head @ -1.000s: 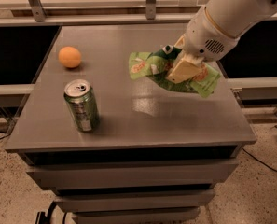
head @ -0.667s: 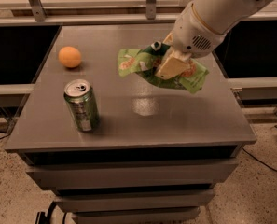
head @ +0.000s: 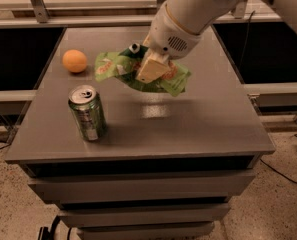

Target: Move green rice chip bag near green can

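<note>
Compared with 0.7 s ago, the gripper (head: 144, 65) and the green rice chip bag (head: 174, 80) have shifted left, closer to the green can (head: 88, 113) and the orange (head: 75, 61); both of those are unchanged on the counter (head: 198, 129). The jaws pinch the bag near its middle. It appears held clear above the counter, its ends projecting left and right of the jaws.
</note>
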Tool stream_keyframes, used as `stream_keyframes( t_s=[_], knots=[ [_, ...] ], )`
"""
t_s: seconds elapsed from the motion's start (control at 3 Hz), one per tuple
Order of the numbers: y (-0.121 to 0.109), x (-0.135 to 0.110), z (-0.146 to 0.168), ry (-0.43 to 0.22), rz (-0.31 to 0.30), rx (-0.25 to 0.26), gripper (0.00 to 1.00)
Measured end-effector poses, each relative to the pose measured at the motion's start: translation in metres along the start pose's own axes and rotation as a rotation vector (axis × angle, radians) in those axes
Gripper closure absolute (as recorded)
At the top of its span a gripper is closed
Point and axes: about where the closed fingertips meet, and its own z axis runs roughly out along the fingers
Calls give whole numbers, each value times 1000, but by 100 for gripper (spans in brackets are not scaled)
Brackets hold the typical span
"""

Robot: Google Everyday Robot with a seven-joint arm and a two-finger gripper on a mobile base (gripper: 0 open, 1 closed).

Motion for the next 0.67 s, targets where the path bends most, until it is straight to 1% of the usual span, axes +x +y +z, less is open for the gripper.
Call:
stream_keyframes(
  t_s=[0.33,0.67],
  knots=[
    [-4,-22,17,-7,-24,-20,100],
    [-12,-38,34,-1,-29,-40,100]
  ],
)
